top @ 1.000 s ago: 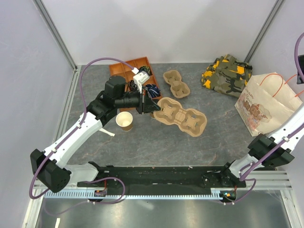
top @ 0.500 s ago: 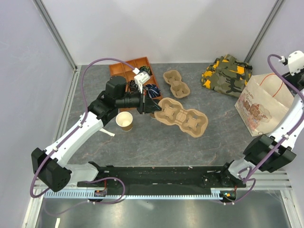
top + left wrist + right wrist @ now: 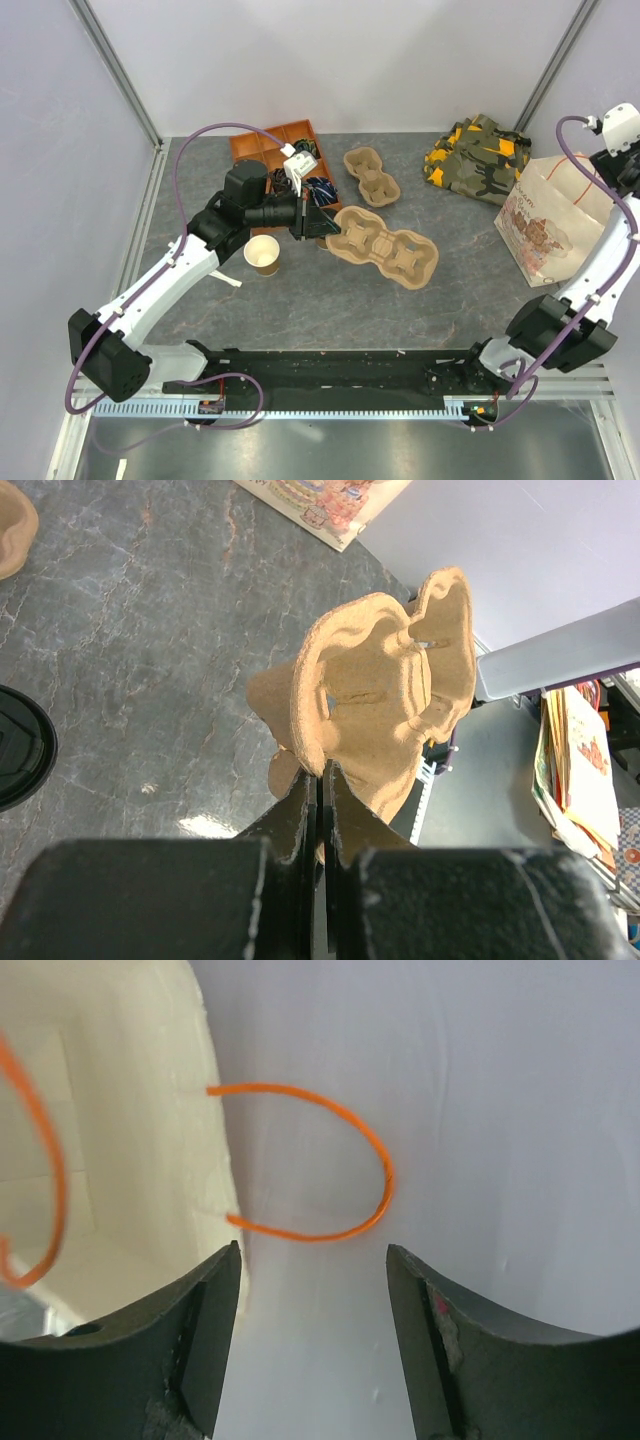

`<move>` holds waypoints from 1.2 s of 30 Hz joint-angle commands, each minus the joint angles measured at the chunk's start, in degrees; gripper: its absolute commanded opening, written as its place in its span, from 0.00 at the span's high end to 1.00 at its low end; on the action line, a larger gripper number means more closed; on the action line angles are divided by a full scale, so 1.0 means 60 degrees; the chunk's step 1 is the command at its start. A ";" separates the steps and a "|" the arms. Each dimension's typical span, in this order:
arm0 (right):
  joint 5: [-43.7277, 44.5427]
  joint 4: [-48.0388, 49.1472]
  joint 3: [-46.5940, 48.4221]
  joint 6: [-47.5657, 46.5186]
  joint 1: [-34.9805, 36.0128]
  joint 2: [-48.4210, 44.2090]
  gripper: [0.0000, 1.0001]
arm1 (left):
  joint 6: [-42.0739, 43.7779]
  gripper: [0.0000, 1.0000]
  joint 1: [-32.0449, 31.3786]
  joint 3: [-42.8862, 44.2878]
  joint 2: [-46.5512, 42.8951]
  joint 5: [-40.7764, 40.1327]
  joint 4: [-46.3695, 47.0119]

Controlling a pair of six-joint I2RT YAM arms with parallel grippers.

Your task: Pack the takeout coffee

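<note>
My left gripper is shut on the left end of the large brown pulp cup carrier, which is held up off the table. In the left wrist view the fingers pinch that carrier edge-on. A round black lid, cut by the left edge of that view, looks like the takeout coffee; the cup under it is hidden. A lidless tan cup stands beside the left arm. My right gripper hangs open and empty near the orange handle of the paper bag.
A smaller pulp carrier and an orange compartment tray of oddments lie at the back. A camouflage cloth sits back right. The right arm rises along the right wall.
The right arm has come down a little and turned beside the paper bag. The left gripper stays shut on the carrier, barely shifted.
</note>
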 commanded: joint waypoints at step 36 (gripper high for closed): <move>-0.2549 -0.5423 -0.1526 -0.1471 0.2569 -0.1129 1.00 | -0.0979 0.98 0.1502 -0.0305 -0.0750 0.0304 -0.0014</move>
